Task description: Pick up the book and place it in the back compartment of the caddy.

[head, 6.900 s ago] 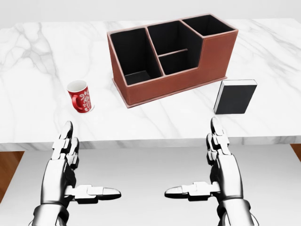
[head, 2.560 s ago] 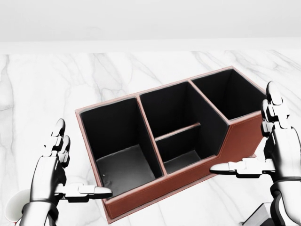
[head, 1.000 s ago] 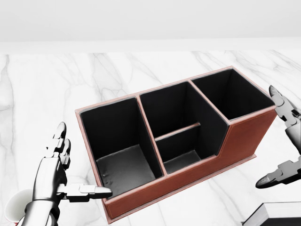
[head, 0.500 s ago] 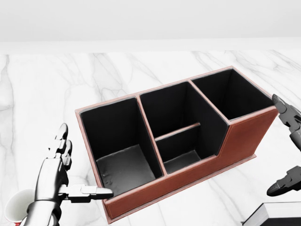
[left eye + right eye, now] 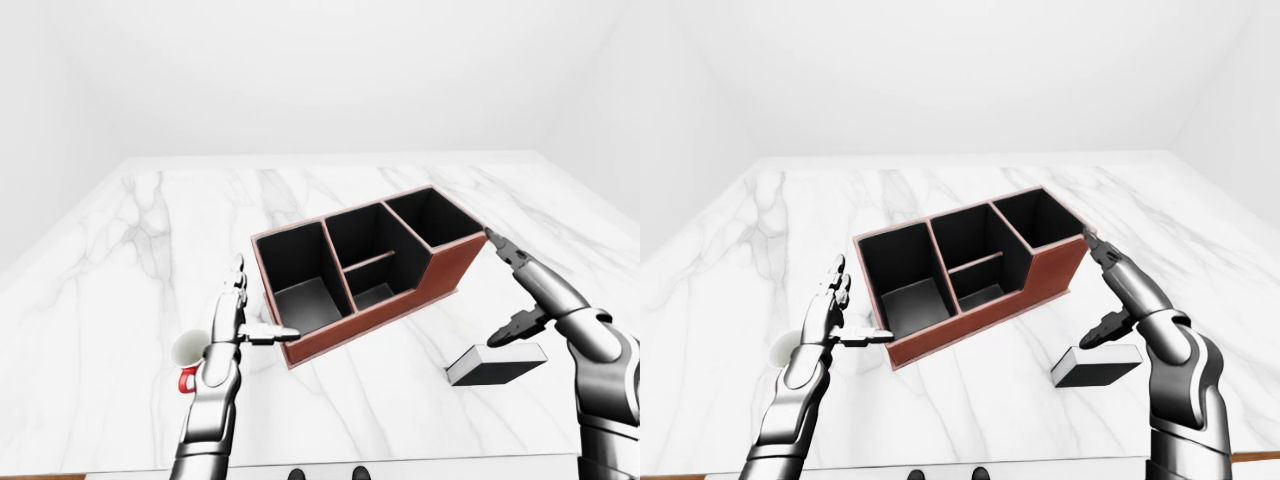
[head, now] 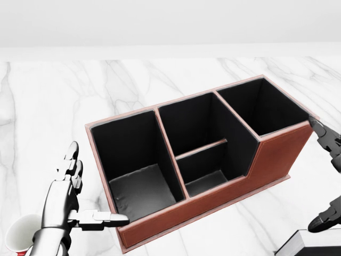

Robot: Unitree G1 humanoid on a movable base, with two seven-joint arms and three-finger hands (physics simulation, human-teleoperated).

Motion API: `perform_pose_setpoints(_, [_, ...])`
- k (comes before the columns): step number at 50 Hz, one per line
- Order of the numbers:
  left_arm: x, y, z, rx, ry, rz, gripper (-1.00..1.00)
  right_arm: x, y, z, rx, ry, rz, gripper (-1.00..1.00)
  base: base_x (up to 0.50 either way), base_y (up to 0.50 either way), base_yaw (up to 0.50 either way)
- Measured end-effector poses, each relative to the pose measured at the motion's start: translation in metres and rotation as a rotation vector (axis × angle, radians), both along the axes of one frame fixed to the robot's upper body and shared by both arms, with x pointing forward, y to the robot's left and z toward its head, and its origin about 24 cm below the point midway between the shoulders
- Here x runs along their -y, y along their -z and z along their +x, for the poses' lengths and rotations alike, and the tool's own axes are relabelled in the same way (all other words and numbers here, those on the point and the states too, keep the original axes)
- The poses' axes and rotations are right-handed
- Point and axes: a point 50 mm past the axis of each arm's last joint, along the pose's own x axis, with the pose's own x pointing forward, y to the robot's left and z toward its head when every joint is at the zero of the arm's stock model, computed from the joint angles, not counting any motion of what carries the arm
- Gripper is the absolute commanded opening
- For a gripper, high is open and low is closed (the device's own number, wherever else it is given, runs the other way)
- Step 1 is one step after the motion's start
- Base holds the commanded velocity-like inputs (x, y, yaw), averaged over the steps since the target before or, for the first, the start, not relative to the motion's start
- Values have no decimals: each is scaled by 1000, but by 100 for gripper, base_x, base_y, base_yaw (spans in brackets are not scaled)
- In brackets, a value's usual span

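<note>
**Both hands open beside the caddy**

We see the brown caddy [image 5: 365,270] at the middle of the marble table [image 5: 130,260], its black compartments empty. At eight o'clock from it our left hand [image 5: 236,322] hangs open, thumb tip near its wall, above the red mug [image 5: 187,356]. At four o'clock our right hand [image 5: 528,296] spreads open over the upright-standing book [image 5: 494,363].

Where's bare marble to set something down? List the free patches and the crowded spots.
Free: the wide marble counter left of the caddy and the strip above it. Crowded: between the caddy and the book, where the right hand hovers; also by the mug and left hand.
</note>
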Motion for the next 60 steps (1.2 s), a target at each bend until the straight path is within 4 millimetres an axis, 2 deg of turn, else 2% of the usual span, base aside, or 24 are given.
perform_pose_setpoints(32, [0, 3, 2, -6, 0, 4, 100, -1, 18, -18, -131, -35, 37, 100, 0, 0, 0])
perform_pose_setpoints(60, [1, 8, 3, -15, 0, 9, 100, 11, 28, -24, -192, 24, 5, 100, 0, 0, 0])
